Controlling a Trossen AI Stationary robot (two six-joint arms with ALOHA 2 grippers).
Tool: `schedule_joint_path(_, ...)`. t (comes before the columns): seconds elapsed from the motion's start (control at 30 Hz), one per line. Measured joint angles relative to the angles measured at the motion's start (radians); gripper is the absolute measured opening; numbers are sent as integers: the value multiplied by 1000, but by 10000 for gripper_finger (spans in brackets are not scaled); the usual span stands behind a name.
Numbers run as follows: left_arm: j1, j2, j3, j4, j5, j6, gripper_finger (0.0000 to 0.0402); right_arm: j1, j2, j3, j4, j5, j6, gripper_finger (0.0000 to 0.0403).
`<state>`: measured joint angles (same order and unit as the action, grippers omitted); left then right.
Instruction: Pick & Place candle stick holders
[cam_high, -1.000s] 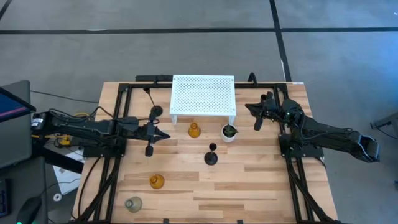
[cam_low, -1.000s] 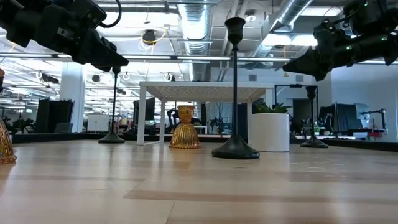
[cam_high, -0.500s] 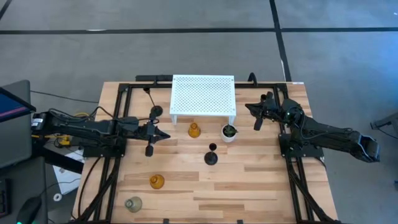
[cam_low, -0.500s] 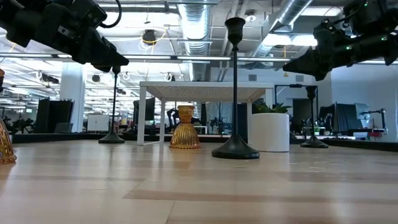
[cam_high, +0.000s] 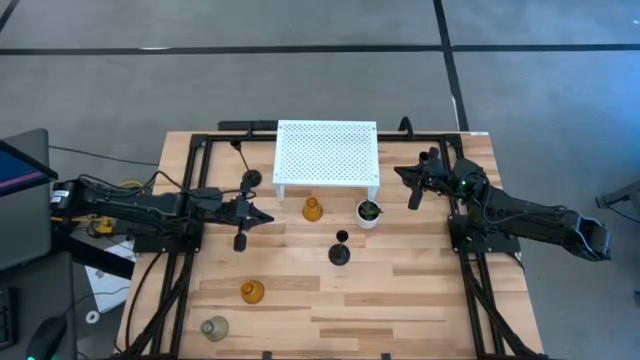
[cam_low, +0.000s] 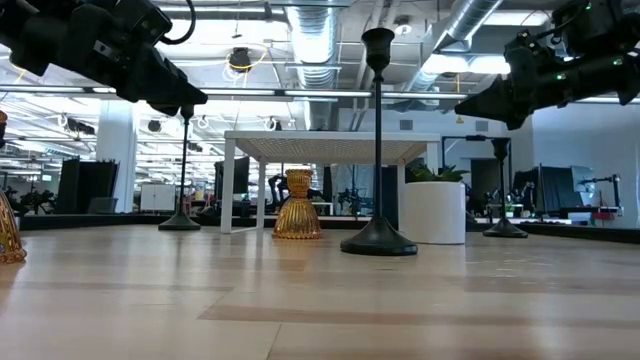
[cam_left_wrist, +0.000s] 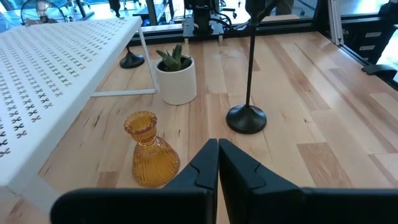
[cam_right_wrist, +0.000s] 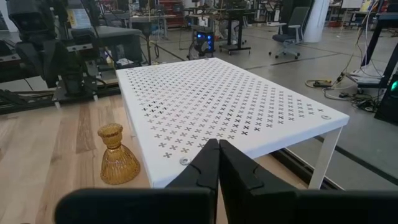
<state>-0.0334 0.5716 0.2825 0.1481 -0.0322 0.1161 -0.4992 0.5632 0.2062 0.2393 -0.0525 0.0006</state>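
Observation:
Three black thin-stemmed holders stand on their round bases: one mid-table, one left of the white rack, one at the far right edge. An amber glass holder stands in front of the rack. A second amber one and a pale grey one stand near the front left. My left gripper is shut and empty, above the table left of the first amber holder. My right gripper is shut and empty, right of the rack.
A white perforated rack stands on legs at the far middle of the table. A small white pot with a green plant stands by the rack's front right leg. A black frame runs along the table's left and right sides.

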Motion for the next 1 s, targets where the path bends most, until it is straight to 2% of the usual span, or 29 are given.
schedule_joint_path(0.27, 0, -35, 0, 10, 0, -54, 12, 32, -33, 0, -17, -77, -2, 0)
schedule_joint_path(0.47, 0, -99, 0, -5, -6, -46, 12, 43, -117, 0, -185, -81, -8, 0)
schedule_joint_path(0.77, 0, -202, 1, -185, -208, -82, 12, 43, -271, 52, -462, -85, 30, 0)
schedule_joint_path(1.0, 0, -219, 1, -184, -282, -99, 7, 74, -331, 105, -463, -106, 159, 0)
